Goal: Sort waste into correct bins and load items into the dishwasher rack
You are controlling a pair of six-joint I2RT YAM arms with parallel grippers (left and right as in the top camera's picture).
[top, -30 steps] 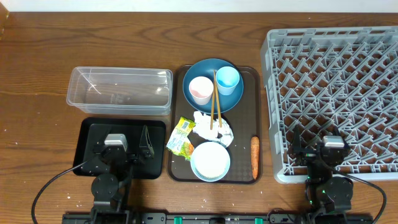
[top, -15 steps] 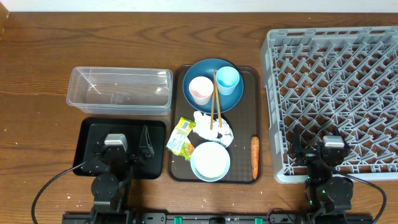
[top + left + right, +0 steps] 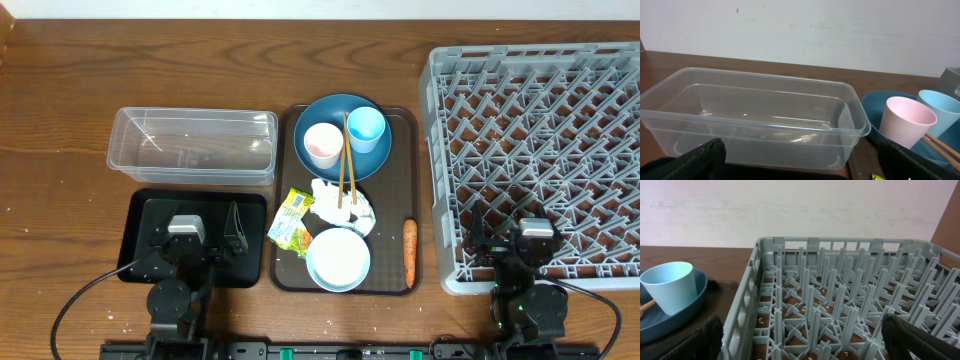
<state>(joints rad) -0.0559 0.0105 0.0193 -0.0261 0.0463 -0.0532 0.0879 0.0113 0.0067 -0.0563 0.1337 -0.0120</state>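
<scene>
On the brown serving tray (image 3: pixel 395 190) a blue plate (image 3: pixel 340 112) holds a pinkish-white cup (image 3: pixel 323 145), a light blue cup (image 3: pixel 366 128) and wooden chopsticks (image 3: pixel 346 165). Below lie white tissue (image 3: pixel 343 205), a yellow-green wrapper (image 3: pixel 291 220), a white bowl (image 3: pixel 338 258) and a carrot (image 3: pixel 409 252). The clear tub (image 3: pixel 190 145) and black tray (image 3: pixel 140 212) are at the left. The grey rack (image 3: pixel 540 130) is at the right. My left gripper (image 3: pixel 190 225) is open over the black tray. My right gripper (image 3: pixel 518 235) is open over the rack's front edge.
The left wrist view shows the clear tub (image 3: pixel 755 115) ahead, with the pinkish cup (image 3: pixel 907 117) and light blue cup (image 3: pixel 940 107) at the right. The right wrist view shows the rack's pegs (image 3: pixel 840 290) with the wooden table showing through its floor.
</scene>
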